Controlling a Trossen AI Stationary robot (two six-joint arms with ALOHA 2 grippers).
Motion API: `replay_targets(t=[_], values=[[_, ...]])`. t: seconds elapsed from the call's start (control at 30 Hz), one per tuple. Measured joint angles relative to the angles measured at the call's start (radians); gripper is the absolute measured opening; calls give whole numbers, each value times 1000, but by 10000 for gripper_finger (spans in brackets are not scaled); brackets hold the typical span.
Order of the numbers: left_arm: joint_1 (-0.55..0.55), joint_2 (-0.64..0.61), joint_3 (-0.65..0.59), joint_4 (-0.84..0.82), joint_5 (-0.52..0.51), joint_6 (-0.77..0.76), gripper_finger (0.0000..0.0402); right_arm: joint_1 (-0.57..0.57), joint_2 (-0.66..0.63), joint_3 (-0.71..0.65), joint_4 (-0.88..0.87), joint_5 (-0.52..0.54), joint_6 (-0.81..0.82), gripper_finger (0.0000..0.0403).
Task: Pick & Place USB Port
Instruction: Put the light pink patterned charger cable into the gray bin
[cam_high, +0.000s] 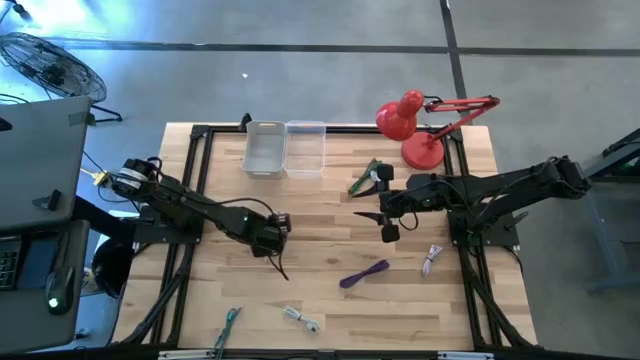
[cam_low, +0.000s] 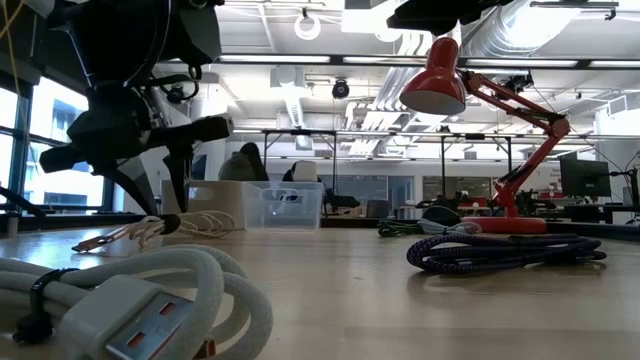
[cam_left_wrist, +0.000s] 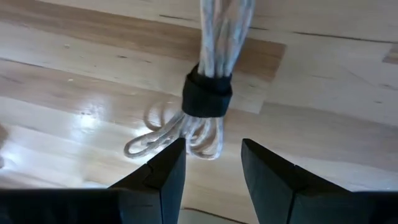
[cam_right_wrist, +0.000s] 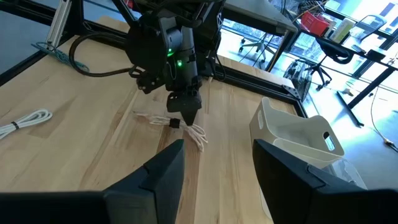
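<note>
A thin pale cable bundle (cam_left_wrist: 211, 56), tied with a black strap (cam_left_wrist: 207, 97), lies flat on the wooden table. It also shows in the right wrist view (cam_right_wrist: 163, 119) and the low view (cam_low: 140, 230). My left gripper (cam_left_wrist: 211, 167) is open and points down just above the bundle's looped end (cam_left_wrist: 180, 135); its fingers stand on either side without touching it. It also shows in the high view (cam_high: 277, 238). My right gripper (cam_right_wrist: 214, 168) is open and empty, held above the table right of centre (cam_high: 386, 220).
An opaque grey-white bin and a clear bin (cam_high: 286, 148) stand at the far edge, with a red desk lamp (cam_high: 415, 125) at the far right. Other bundled cables lie about: purple (cam_high: 362, 273), white (cam_high: 432, 258), white (cam_high: 300, 319), green (cam_high: 228, 325) and green (cam_high: 365, 178).
</note>
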Motion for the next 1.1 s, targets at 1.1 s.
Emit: replay_targets(t=[1.1], values=[[152, 87, 2, 115, 108, -41, 13, 0, 0, 0, 1, 5, 51, 181]])
